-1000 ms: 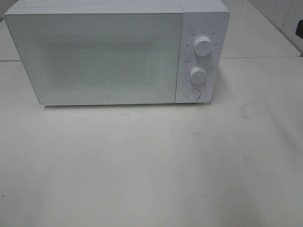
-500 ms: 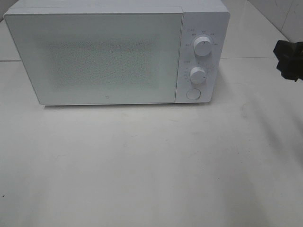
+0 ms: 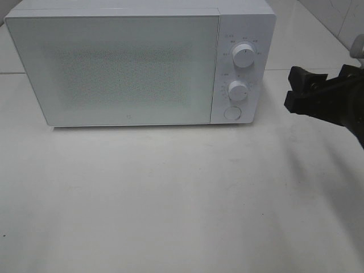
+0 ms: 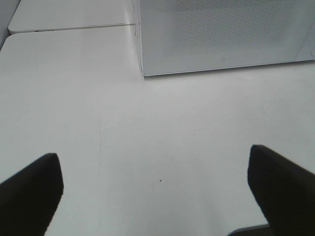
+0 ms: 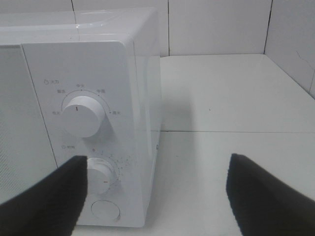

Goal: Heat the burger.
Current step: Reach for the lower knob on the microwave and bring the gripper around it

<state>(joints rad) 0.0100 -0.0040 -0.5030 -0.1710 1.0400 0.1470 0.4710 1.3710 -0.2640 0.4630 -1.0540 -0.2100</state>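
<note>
- Burger: none of your three views shows it. The microwave has its door shut, and the dotted window reveals nothing, so you cannot tell where it sits.
- Left of the high frame: you see only bare table in front of the microwave. The left gripper shows in its own wrist view alone. Its jaws are spread wide with nothing between them, and it hangs over the table short of the microwave's front corner.
- Centre: the microwave fills the upper part of the high frame. Below its front edge, open table runs down to the lower edge.
- Right of centre: the control panel carries an upper knob, a lower knob and a round button beneath them.
- Right edge: the right gripper comes in at mid height. Its jaws are wide apart and hold nothing. It is near the panel, level with the lower knob, and not touching the microwave.
- The right wrist view gives you the microwave's side wall, the free strip of table beside it, and the tiled wall behind.
</note>
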